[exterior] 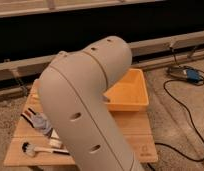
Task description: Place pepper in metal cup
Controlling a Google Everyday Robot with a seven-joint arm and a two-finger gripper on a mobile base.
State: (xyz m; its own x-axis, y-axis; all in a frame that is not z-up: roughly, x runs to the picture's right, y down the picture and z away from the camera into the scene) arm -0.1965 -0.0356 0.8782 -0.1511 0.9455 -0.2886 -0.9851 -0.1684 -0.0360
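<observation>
My big beige arm (90, 115) fills the middle of the camera view and hides much of the wooden table (130, 132). My gripper is not in view; it lies somewhere beyond the arm. A pale whitish cup (55, 142), the metal cup, peeks out at the arm's left edge, mostly covered. The pepper is hidden or out of view. A spoon-like utensil with a round dark head (31, 148) lies on the table's front left.
An orange tray (131, 93) stands on the back right of the table. A grey-blue bundle with dark strips (39, 122) lies at the left. A black cable and a blue device (189, 75) lie on the floor at right.
</observation>
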